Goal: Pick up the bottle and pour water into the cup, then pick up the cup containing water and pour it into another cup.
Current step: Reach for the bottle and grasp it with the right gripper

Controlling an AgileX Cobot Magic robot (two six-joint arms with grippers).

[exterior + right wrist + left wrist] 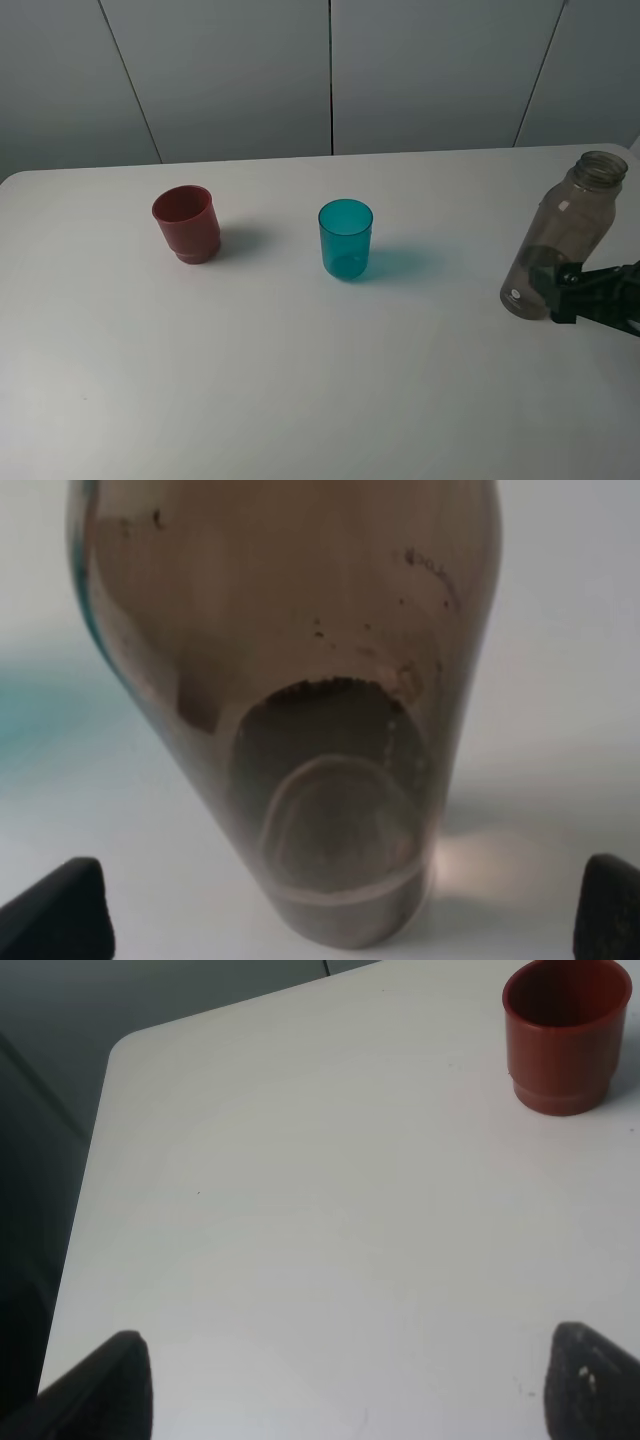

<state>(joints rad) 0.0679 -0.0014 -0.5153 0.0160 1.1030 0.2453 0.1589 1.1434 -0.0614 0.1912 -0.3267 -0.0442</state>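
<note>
The smoky grey-brown bottle (565,235) stands on the white table at the far right, uncapped. My right gripper (553,292) is open at its lower part, with one finger on each side of the bottle (300,680) and a gap to either finger. The teal translucent cup (345,238) stands in the middle of the table. The dark red cup (187,224) stands to its left. In the left wrist view my left gripper (350,1385) is open above bare table, some way short of the red cup (565,1035). It does not show in the exterior high view.
The white table (300,380) has rounded corners, and its left edge (85,1210) drops off to dark floor. Grey wall panels (330,70) stand behind the far edge. The bottle is close to the table's right edge.
</note>
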